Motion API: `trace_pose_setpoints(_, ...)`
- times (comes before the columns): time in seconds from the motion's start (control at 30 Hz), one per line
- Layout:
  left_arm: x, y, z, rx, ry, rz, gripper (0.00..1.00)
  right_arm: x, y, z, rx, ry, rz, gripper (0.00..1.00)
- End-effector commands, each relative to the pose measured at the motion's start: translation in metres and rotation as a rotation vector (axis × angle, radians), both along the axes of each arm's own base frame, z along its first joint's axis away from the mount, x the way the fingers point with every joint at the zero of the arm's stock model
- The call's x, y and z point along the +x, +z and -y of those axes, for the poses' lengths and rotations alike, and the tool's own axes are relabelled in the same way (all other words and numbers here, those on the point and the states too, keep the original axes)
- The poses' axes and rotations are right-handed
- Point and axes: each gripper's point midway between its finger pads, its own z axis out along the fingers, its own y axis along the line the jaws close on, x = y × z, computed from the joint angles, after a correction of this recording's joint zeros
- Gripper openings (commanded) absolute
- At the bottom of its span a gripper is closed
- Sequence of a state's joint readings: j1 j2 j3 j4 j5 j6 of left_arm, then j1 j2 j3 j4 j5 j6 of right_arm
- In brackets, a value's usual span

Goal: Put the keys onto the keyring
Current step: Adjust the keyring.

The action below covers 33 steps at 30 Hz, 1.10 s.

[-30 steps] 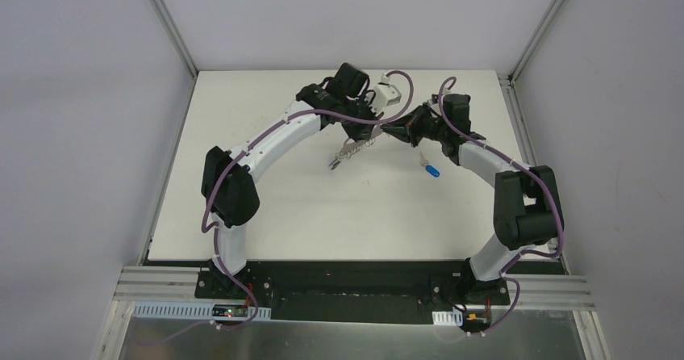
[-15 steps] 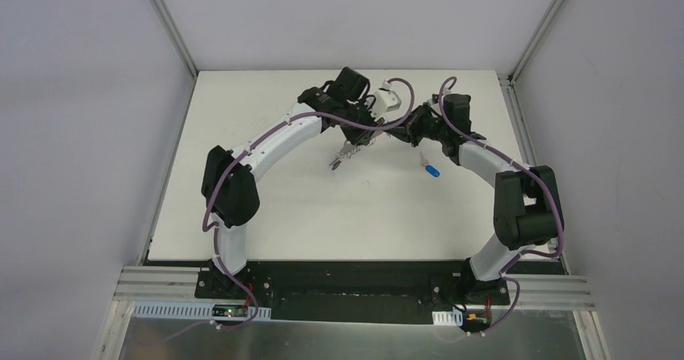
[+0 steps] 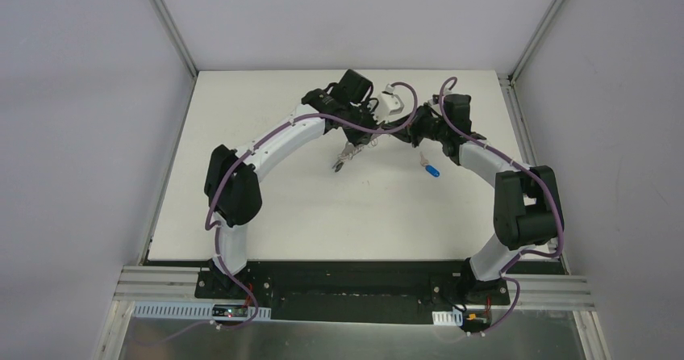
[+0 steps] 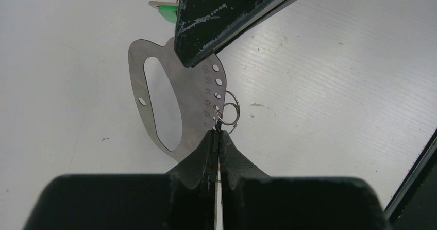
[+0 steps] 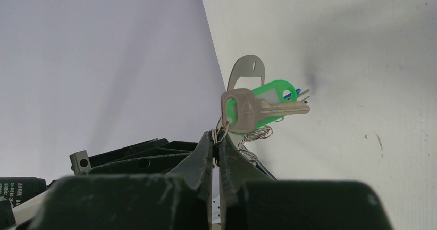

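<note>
The keyring [image 4: 190, 103], a flat pale metal plate with an oval cut-out and a row of small rings [image 4: 230, 109], hangs above the table at the centre back [image 3: 345, 155]. My left gripper [image 4: 217, 132] is shut on its ringed edge. My right gripper [image 5: 217, 137] is shut on a small wire ring from which a silver key with a green head [image 5: 268, 98] hangs, right against the plate's top end [image 5: 247, 70]. That green head [image 4: 167, 12] peeks past the right finger in the left wrist view. The blue-headed key [image 3: 432, 169] lies on the table under the right arm.
The white table [image 3: 282, 215] is walled by grey panels with metal posts at the back corners [image 3: 189, 69]. A white block [image 3: 393, 98] sits between the two wrists. Purple cables loop round both arms.
The left wrist has shifted slightly right and towards the front. The hanging plate has shifted slightly right with it; the right arm and the blue key stay where they were.
</note>
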<state>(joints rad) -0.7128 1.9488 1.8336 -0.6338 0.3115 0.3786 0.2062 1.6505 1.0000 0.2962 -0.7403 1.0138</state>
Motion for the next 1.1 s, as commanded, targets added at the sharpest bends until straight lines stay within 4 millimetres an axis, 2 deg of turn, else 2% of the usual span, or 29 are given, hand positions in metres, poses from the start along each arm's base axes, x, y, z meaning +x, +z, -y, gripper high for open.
trace_pose_setpoints(0.0,0.001,0.006,0.007,-0.014,-0.019,0.010,0.00,-0.001,0.027,0.002,0.026,0.003,0.076,0.00)
trace_pose_setpoints(0.43,0.005,0.020,0.007,-0.093,0.032,-0.045,0.00,-0.002,0.023,0.005,-0.001,0.004,0.096,0.00)
trace_pose_setpoints(0.7,0.015,0.016,0.004,-0.078,0.071,-0.032,0.00,-0.004,0.028,0.005,0.004,0.007,0.108,0.00)
trace_pose_setpoints(0.87,0.009,0.015,0.006,-0.087,0.052,-0.058,0.00,-0.003,0.026,0.006,0.003,0.005,0.104,0.00)
trace_pose_setpoints(1.07,0.004,0.014,0.007,-0.092,0.036,-0.076,0.14,-0.003,0.025,0.006,0.002,0.003,0.103,0.00)
